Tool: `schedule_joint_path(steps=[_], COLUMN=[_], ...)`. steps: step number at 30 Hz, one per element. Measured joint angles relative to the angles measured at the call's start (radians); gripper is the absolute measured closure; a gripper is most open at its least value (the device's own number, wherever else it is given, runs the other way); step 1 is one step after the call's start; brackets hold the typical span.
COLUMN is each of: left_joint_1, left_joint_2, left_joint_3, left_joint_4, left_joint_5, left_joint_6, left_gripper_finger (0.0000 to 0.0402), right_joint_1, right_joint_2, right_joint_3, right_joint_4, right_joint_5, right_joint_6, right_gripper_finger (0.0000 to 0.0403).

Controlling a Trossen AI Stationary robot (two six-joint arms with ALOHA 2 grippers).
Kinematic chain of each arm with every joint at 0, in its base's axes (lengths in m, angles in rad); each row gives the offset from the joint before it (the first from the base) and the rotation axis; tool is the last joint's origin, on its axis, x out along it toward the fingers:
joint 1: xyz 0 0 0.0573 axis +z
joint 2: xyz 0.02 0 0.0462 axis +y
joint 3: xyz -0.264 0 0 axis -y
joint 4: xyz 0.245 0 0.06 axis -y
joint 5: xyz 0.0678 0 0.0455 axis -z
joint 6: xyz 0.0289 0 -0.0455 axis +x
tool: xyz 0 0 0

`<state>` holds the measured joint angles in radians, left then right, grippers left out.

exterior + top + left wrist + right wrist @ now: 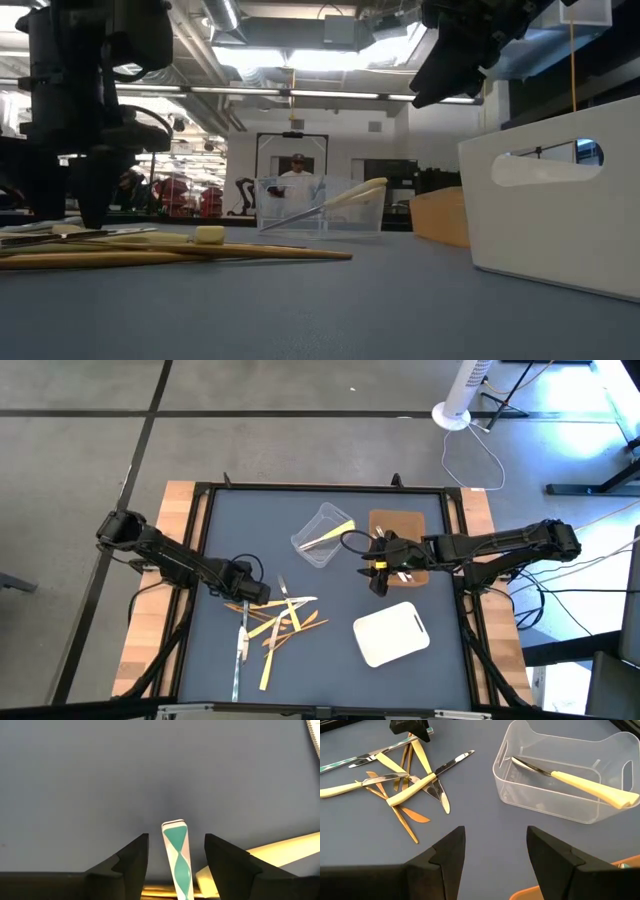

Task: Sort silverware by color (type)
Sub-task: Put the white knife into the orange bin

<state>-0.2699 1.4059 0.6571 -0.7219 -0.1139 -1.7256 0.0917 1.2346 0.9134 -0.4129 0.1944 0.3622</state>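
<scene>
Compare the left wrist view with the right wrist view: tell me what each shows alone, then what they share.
Only the left wrist view: a teal-and-white patterned handle end lying between the open left gripper's fingers, not clamped.

Only the right wrist view: the clear plastic tub holding two pale-yellow-handled utensils, the spread pile of silverware, a corner of the brown tray, and the open right gripper, empty.

Both: the dark blue table mat and pale yellow handles.

One clear tub (560, 775), one brown tray (398, 525), one white tray (392, 633), roughly a dozen utensils (405, 785).
</scene>
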Motion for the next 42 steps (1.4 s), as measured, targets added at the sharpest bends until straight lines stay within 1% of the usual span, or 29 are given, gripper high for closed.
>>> schedule_joint_path(steps=[10,19,24,30,42], left_joint_1=[0.000,0.000,0.000,0.000,0.000], left_joint_2=[0.000,0.000,0.000,0.000,0.000], left_joint_3=[0.000,0.000,0.000,0.000,0.000], left_joint_4=[0.004,0.003,0.003,0.002,0.003], left_joint_5=[-0.002,-0.002,-0.002,-0.007,0.002], left_joint_6=[0.000,0.000,0.000,0.001,0.060], left_gripper_finger=[0.0289,0.0328,0.0338,0.0339,0.0341], right_joint_1=[0.000,0.000,0.000,0.000,0.000], right_joint_2=[0.000,0.000,0.000,0.000,0.000], right_joint_3=[0.000,0.000,0.000,0.000,0.000], right_joint_4=[0.000,0.000,0.000,0.000,0.000], right_joint_5=[0.000,0.000,0.000,0.000,0.000], right_joint_6=[0.000,0.000,0.000,0.000,0.000], right_gripper_finger=[0.0204,0.0204,0.0204,0.0204,0.0204])
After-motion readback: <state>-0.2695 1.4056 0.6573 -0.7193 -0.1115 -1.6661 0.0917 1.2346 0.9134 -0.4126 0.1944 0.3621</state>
